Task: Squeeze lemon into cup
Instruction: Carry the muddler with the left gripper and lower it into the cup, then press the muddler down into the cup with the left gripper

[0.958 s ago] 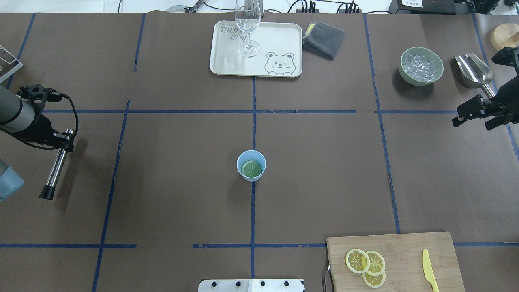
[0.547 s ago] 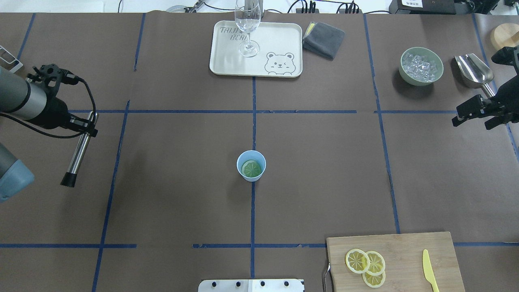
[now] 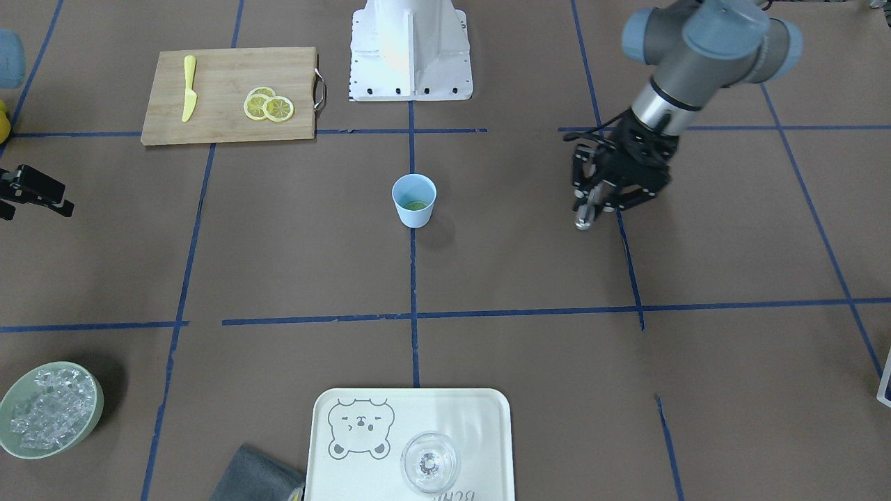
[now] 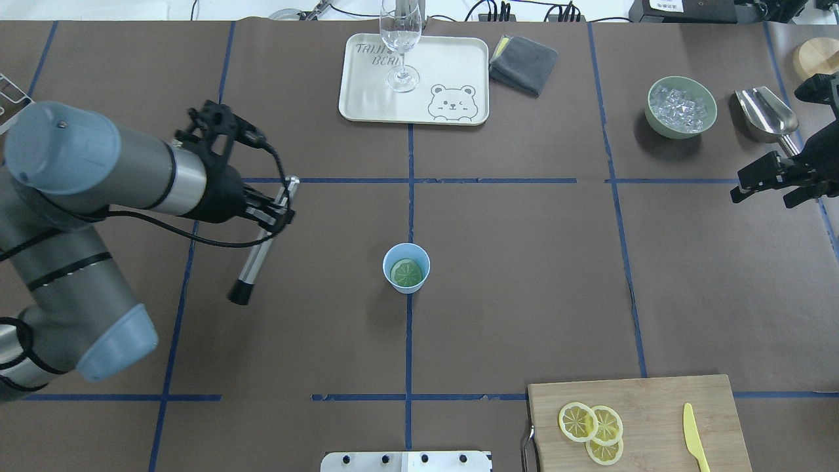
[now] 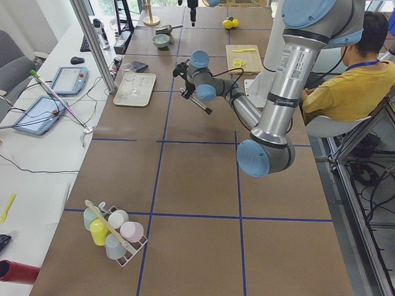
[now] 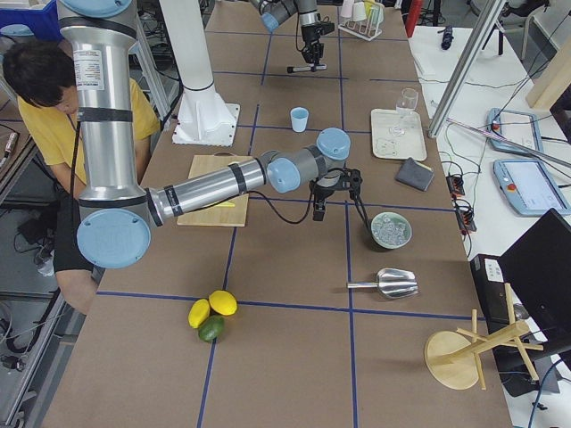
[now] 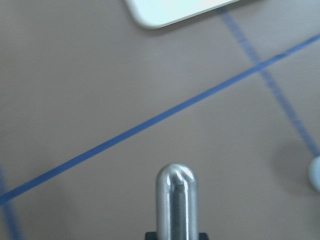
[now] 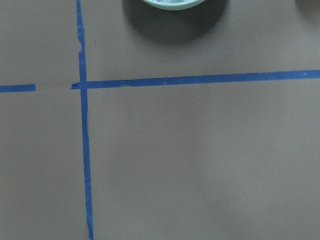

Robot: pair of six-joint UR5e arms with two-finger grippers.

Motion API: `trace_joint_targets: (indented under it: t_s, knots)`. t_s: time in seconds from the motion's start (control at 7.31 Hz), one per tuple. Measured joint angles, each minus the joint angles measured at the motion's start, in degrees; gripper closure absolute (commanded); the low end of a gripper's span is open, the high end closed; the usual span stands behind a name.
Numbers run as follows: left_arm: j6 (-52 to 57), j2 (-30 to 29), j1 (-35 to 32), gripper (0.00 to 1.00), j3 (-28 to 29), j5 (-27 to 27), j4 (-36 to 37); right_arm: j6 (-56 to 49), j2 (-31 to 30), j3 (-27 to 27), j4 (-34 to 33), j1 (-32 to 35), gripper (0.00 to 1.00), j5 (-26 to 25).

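Holding a steel muddler [image 4: 254, 265] beside the cup [image 4: 387, 263]
My left pincer [image 4: 274, 211] grips its shaft; right pincer [image 4: 741, 187] gapes empty. The lemon slice [image 4: 406, 273] lies inside the cup, soft and slippery; I'd press its face.

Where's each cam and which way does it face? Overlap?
Front: across the table, facing the base, steeply down; left arm at right.
Overhead: behind robot, looking forward-down; left arm left, right gripper right edge.
Left side: table's left end; left arm near.
Right side: opposite end; right arm near.
Left wrist: down, past the held rod.
Right wrist: down at tape, bowl rim; no body.
Shared: front and overhead show cup, board, tray.
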Motion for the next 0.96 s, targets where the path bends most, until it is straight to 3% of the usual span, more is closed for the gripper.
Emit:
trace_joint_targets:
  t_s: [0.14, 0.27, 0.41, 0.68, 0.96]
  knots:
    - [0.4, -4.1, 2.0, 1.0, -0.4, 1.7, -2.5, 0.0, 0.0, 0.1, 0.0, 0.1, 0.0, -0.1]
    - [0.6, -6.1, 3.8, 1.0, 0.0, 6.7, -8.8, 0.1, 0.0, 0.0, 0.0, 0.2, 0.0, -0.1]
    - [0.6, -6.9, 6.6, 1.0, 0.9, 15.6, -15.5, 0.2, 0.0, -0.1, -0.1, 0.3, 0.0, -0.1]
    - [1.8, -7.0, 12.4, 1.0, 2.7, 32.3, -22.2, 0.3, -0.1, -0.2, -0.1, 0.4, 0.0, -0.2]
    - [7.8, -7.6, 18.6, 1.0, 7.5, 46.8, -31.6, 0.3, -0.1, -0.2, -0.1, 0.6, 0.0, -0.2]
